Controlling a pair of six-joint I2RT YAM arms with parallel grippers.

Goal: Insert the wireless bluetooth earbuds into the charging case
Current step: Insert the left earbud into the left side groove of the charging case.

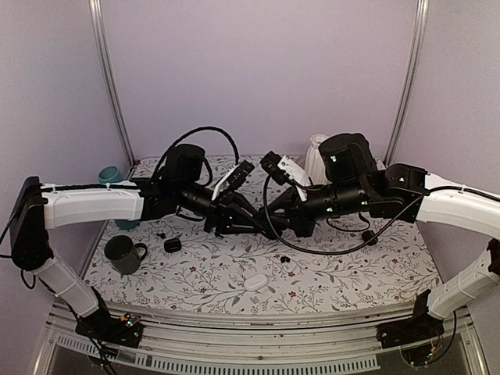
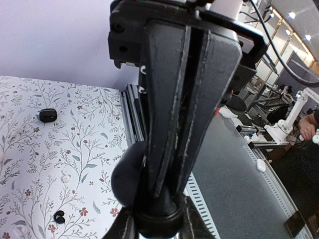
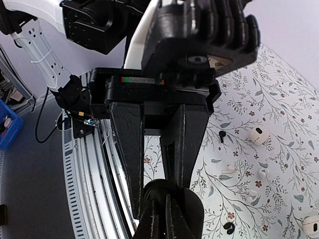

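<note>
1. Top external: the left gripper [image 1: 259, 225] and right gripper [image 1: 281, 225] meet tip to tip above the flowered cloth [image 1: 328, 273], well back from the rail [image 1: 258, 320] at the table's near edge. Their black fingers merge into one dark knot, so neither opening can be read here. One black earbud lies loose on the cloth between that knot and the rail. A black case [image 1: 173, 245] sits off to its left, and a white case [image 1: 255, 283] lies nearer the rail.
2. Left wrist: the right gripper's fingers [image 2: 172, 99] fill the middle, pressed almost flat together with only a thin slit between them. Their tips vanish behind a rounded black lump [image 2: 127, 179] that I cannot identify. The left gripper's own fingers are cut off at the bottom edge. Left of the rail [image 2: 130, 114], the black case [image 2: 48, 115] lies closed, and one black earbud [image 2: 60, 216] rests on the cloth.
3. Right wrist: the left gripper's fingers [image 3: 125, 149] stand apart, with cloth showing between them. The right gripper's narrow tips [image 3: 168, 209] cover their ends, so I cannot tell whether they hold anything. Right of the rail [image 3: 94, 169] lie two black earbuds [image 3: 222, 135], [image 3: 228, 227], among white earbuds [image 3: 228, 169].
</note>
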